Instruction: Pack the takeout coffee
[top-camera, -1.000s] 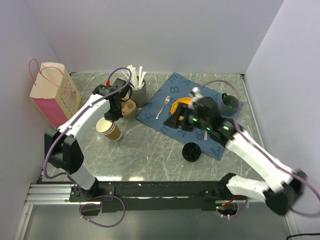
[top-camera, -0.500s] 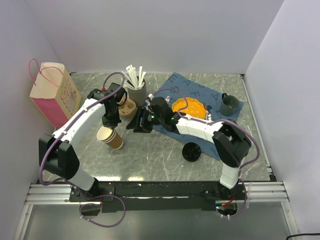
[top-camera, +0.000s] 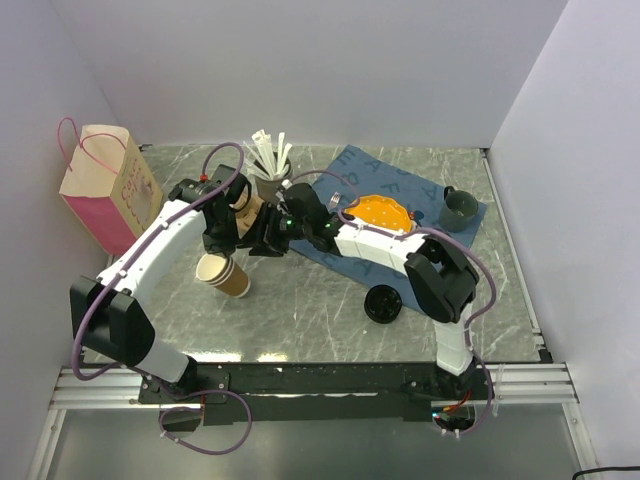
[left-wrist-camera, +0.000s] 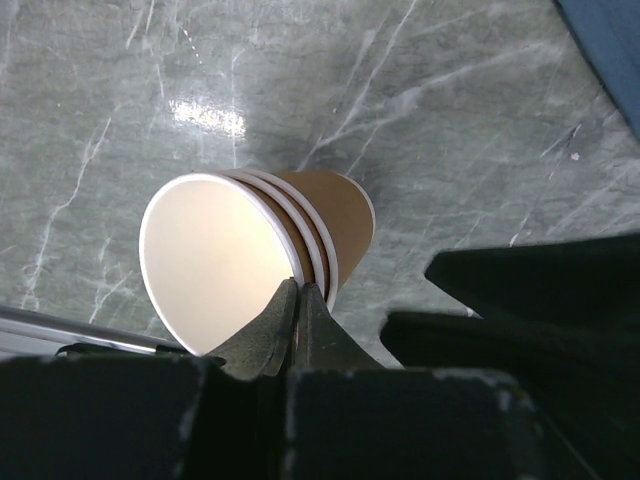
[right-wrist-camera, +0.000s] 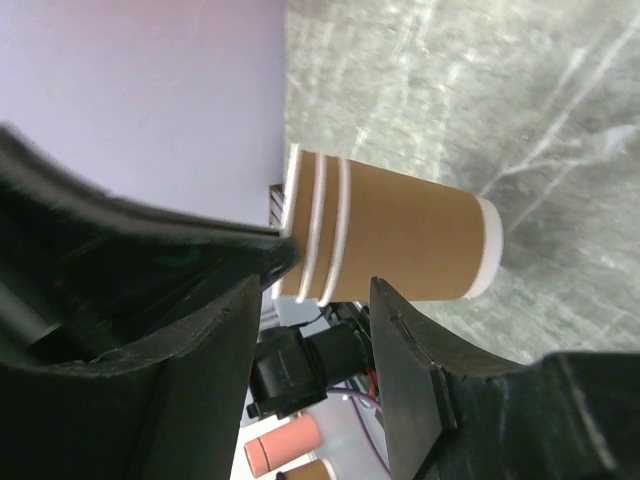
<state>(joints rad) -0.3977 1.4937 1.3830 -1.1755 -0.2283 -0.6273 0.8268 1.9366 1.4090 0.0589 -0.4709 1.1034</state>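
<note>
Black left gripper (left-wrist-camera: 298, 292) fingers are pinched on the rim of a tilted stack of lidless paper cups (left-wrist-camera: 225, 255), probably bracing it. The right gripper (right-wrist-camera: 320, 290), jaws part open just short of the brown wall, looks set to pull one cup free. No lidded takeout coffee is visible; a loose black lid (top-camera: 383, 303) lies beside the blue cloth (top-camera: 415, 185).

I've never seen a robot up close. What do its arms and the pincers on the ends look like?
The left arm and right arm have smooth white links joined by chunky black joints, with a thin purple cable looping alongside. Small green lights glow near the right wrist. The left gripper and right gripper are matte black, each with two tapering fingers.
</note>
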